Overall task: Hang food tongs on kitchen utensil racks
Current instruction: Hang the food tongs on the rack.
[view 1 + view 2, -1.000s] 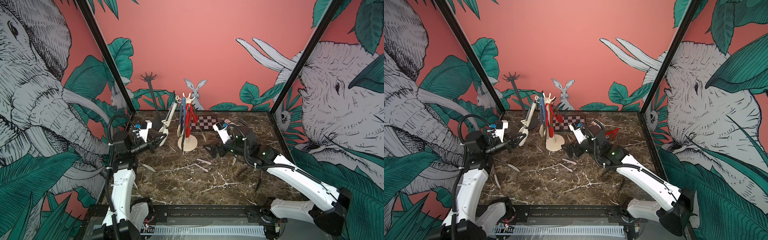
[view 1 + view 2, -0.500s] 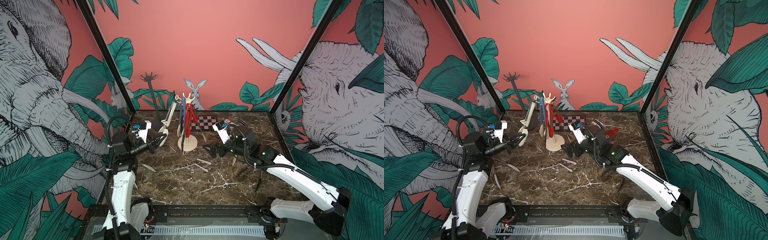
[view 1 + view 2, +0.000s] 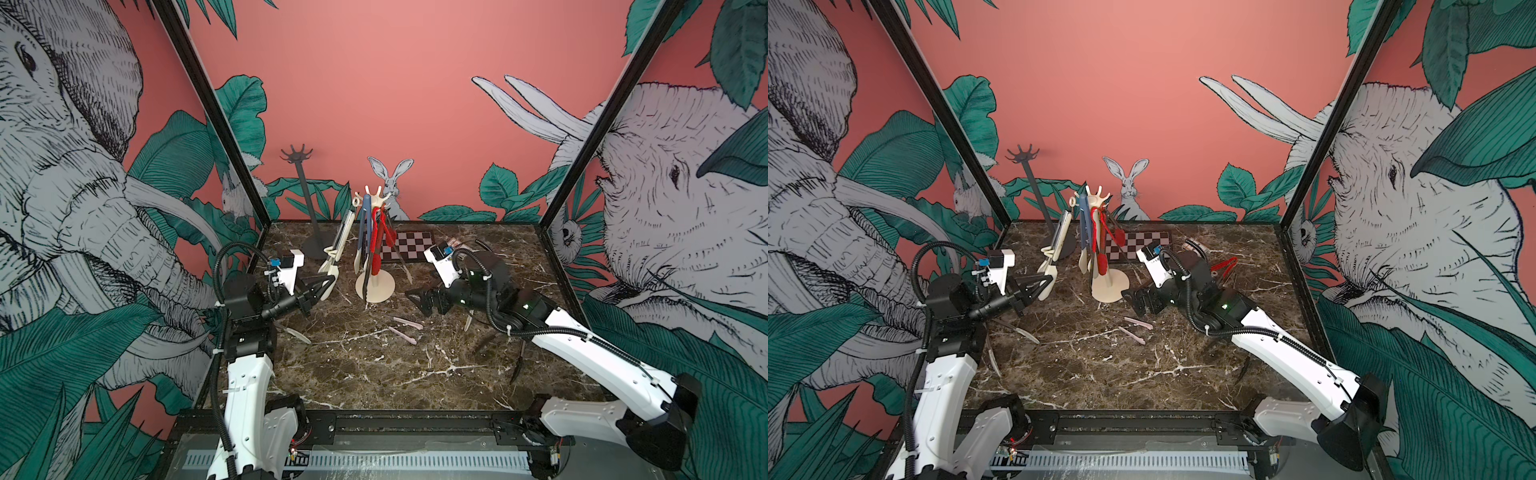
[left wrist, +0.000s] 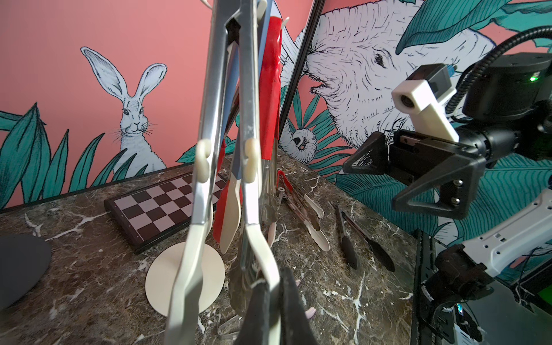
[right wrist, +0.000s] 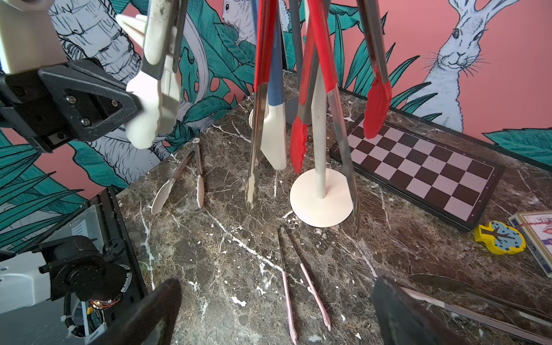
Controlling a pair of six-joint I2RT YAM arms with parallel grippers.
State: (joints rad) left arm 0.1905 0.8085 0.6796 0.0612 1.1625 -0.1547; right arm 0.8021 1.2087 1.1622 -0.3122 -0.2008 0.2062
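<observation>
L gripper point(image 3: 330, 285) is clamping cream-tipped tongs point(image 3: 345, 232), top end by crown of cream rack point(image 3: 384, 283) where blue tongs point(image 3: 365, 208) & red tongs point(image 3: 376, 241) are hanging, checkered board point(image 3: 411, 245) lying behind, pink tongs point(image 3: 409, 322) lying betw. arms, R gripper point(image 3: 420, 302) hovering w/ jaws apart.

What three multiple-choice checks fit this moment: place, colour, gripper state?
1. The pink tongs lie: A on the table before the base of the cream rack; B hung on that rack; C in the right gripper.
2. The held tongs in the left gripper have tips: A red; B black; C cream.
3. The right gripper is: A shut on the pink tongs; B open, empty; C shut on the held tongs.
A: both arms rest on the table. C: it pinches a cream tip. B: jaws spread, nothing between.
</observation>
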